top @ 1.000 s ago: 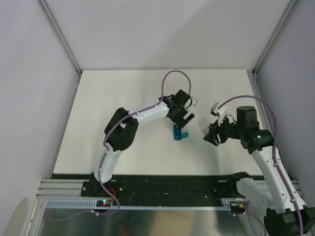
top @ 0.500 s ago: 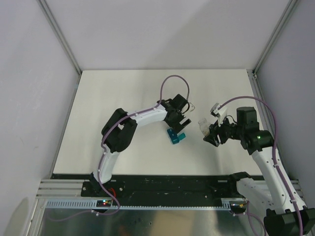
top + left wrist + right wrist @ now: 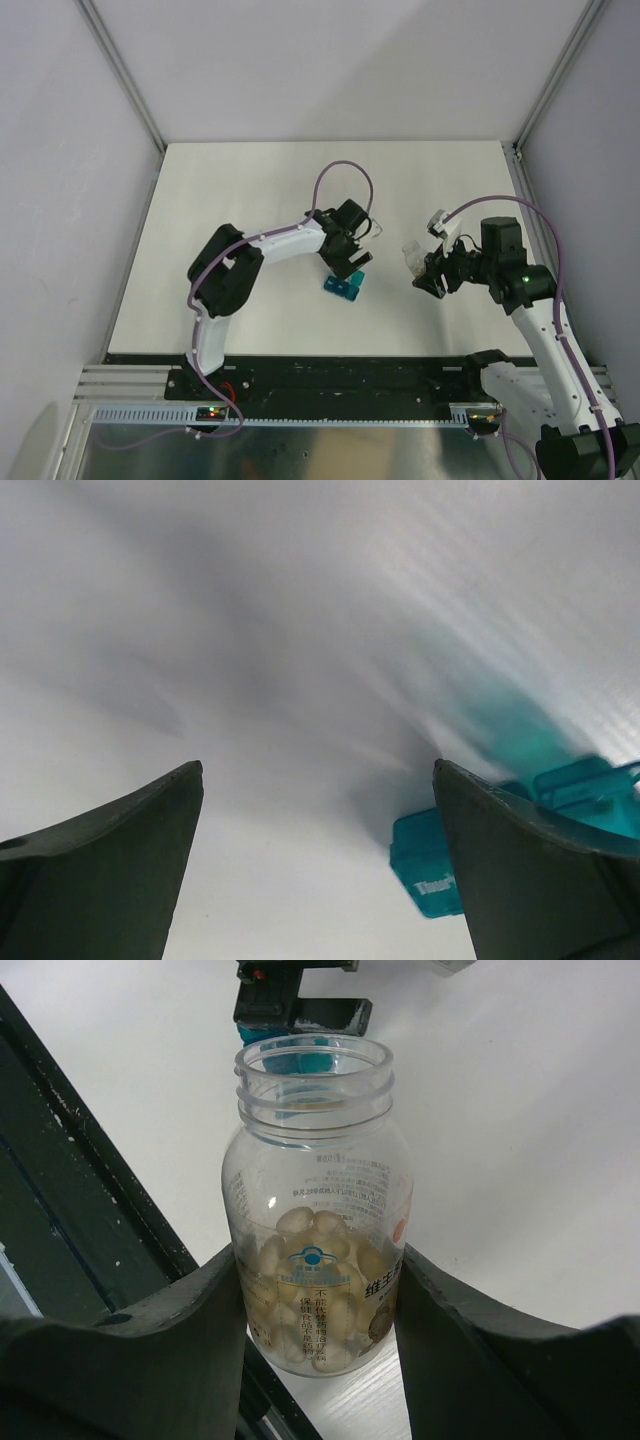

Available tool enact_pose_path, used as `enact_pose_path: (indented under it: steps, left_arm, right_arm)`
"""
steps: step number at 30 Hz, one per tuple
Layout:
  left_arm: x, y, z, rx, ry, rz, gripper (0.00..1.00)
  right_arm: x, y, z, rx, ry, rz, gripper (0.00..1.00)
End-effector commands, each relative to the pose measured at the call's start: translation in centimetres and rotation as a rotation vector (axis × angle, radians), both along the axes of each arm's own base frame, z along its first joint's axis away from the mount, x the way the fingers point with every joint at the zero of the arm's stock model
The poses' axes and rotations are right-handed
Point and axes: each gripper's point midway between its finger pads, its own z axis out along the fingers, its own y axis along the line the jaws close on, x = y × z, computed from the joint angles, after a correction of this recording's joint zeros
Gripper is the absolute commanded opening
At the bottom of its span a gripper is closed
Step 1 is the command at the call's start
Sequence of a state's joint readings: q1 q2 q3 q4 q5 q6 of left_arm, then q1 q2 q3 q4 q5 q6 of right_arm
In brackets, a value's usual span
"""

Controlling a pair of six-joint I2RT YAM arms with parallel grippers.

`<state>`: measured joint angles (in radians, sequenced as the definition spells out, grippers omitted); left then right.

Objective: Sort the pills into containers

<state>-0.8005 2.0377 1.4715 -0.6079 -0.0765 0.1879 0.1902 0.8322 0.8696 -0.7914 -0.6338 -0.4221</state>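
The right gripper [image 3: 428, 272] is clenched on a clear bottle [image 3: 318, 1210], one finger on each side of its lower body. The uncapped mouth points away from the wrist. I judge it is held ready so the pills [image 3: 312, 1295] heaped at its bottom can be tipped out once a compartment comes within reach.

The left gripper [image 3: 318, 770] is spread wide and grasps nothing. The teal containers [image 3: 430, 865] lie on the white table [image 3: 230, 200] just beside and partly behind one finger, with only a corner showing in the gap — more like lining up than gripping.

Whether that finger touches the strip I cannot tell. The left wrist view is smeared, the finger covers much of the strip, and lids and compartments cannot be counted.
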Motion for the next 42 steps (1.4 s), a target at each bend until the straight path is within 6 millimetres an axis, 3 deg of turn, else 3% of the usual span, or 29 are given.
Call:
enact_pose_path:
  steps: [1, 7, 16, 29, 42]
  left_arm:
    - [0.6, 1.8, 2.7, -0.013, -0.059, 0.006, 1.00]
    - [-0.8, 3.6, 2.8, -0.009, -0.041, 0.011, 1.00]
    - [-3.5, 4.3, 2.9, -0.055, 0.006, -0.022, 1.00]
    - [-6.4, 3.4, 1.6, -0.118, 0.089, -0.066, 1.00]
    - [-7.1, 2.2, 1.3, -0.133, 0.089, -0.085, 1.00]
  right_arm:
    - [0.6, 0.4, 0.9, 0.025, -0.040, 0.017, 0.00]
    - [0.8, 0.6, 0.8, 0.026, -0.038, 0.023, 0.00]
    - [1.1, 0.6, 0.5, 0.024, -0.027, 0.027, 0.00]
    - [1.5, 1.2, -0.4, 0.008, -0.001, 0.049, 0.00]
    - [1.5, 1.4, -1.3, -0.026, 0.021, 0.065, 0.00]
